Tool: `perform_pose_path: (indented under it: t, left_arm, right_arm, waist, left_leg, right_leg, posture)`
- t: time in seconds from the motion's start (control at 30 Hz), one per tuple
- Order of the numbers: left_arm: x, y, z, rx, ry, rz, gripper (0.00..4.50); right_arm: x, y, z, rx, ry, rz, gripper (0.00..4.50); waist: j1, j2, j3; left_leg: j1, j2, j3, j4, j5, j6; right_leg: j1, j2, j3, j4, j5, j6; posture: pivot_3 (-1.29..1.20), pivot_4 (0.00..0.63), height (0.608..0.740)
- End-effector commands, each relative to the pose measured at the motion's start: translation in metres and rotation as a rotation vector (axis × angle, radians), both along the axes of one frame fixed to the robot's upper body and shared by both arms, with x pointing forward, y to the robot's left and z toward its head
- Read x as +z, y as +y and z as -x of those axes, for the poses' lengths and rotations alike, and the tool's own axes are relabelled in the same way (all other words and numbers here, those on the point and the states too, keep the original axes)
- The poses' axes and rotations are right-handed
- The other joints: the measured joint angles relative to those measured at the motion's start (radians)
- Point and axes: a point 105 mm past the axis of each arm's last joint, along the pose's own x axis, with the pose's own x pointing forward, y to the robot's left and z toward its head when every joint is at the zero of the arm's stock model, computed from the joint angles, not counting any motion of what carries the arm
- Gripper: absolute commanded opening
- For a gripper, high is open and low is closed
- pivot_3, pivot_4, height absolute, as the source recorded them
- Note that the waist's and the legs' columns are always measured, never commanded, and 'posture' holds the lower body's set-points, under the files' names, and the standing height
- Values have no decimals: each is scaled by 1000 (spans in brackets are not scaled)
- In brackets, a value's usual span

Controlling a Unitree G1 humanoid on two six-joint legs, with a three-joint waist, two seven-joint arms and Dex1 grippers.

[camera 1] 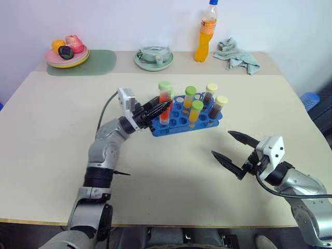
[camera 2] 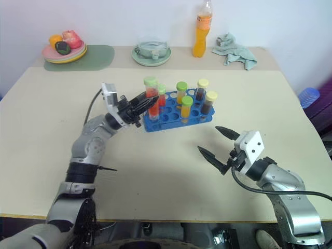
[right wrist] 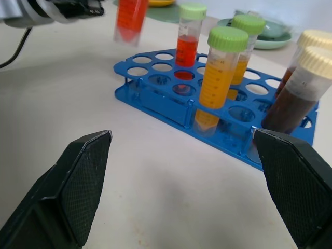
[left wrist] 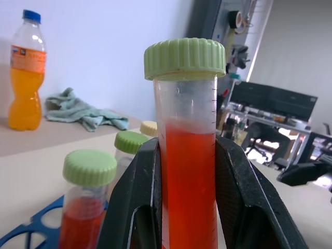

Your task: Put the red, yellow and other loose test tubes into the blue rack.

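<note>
**Left claw clamps red tube at the rack**

Left claw (camera 1: pixel 158 108) is clamped on a green-capped red tube (camera 1: pixel 165 100), held upright over the near-left corner of the blue rack (camera 1: pixel 182 120) on the counter (camera 1: pixel 171 181). Right claw (camera 1: pixel 234 149) hangs spread apart, holding nothing, near the rack. Five tubes stand racked: one red, two orange, two dark. Graduation marks show on the tubes; the orange bottle's (camera 1: pixel 206 32) label is unreadable.

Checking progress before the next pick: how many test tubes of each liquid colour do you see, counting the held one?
Red tubes: 2, one held, one racked
Yellow-orange tubes: 2
Dark brown tubes: 2
Total: 6
</note>
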Motion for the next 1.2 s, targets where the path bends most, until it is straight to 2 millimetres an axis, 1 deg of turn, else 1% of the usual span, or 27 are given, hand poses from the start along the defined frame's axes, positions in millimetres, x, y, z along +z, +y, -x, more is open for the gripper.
perform_pose_path:
  t: [0.03,0.27,0.37,0.67,0.73,0.8,1.2]
  left_arm:
    - [13,-6,-4,-11,-70,-4,867]
    - [8,-15,-12,-20,-83,-45,867]
    - [1,-19,-13,-38,-63,-51,867]
    - [-20,-19,-15,-43,-51,-110,867]
    - [-29,-23,-13,-46,-73,-169,867]
    - [-33,-26,-12,-46,-83,-186,867]
    - [-39,-36,-18,3,-134,-222,867]
  right_arm:
    - [14,4,5,-16,-73,4,4500]
    - [14,6,8,-56,-87,-1,4500]
    - [14,6,9,-67,-86,-3,4500]
    - [16,3,13,-85,-63,-2,4500]
    - [14,0,17,-82,-44,6,4500]
    - [13,-1,19,-82,-36,12,4500]
    - [10,-3,19,-83,-39,12,4500]
  waist:
    - [2,0,0]
    - [3,0,0]
    - [3,0,0]
    - [3,0,0]
    - [3,0,0]
    - [4,0,0]
    - [3,0,0]
  left_leg:
    - [0,0,0,0,0,0]
    - [-2,0,0,5,-2,4]
    - [-2,0,0,5,-2,4]
    - [-2,0,0,6,-2,4]
    - [-2,0,0,6,-3,4]
    - [-2,0,0,6,-3,4]
    - [-2,0,0,7,-3,5]
  right_leg:
    - [0,0,0,0,0,0]
    - [1,0,0,0,0,1]
    - [1,0,0,0,0,1]
    - [1,0,0,0,0,1]
    - [1,0,0,0,0,1]
    - [2,-1,0,0,0,1]
    - [2,-1,0,0,0,1]
  posture:
    - [0,150,740]
    - [0,150,740]
    - [0,150,740]
    - [0,150,740]
    - [0,150,740]
    - [0,150,740]
    - [0,150,740]
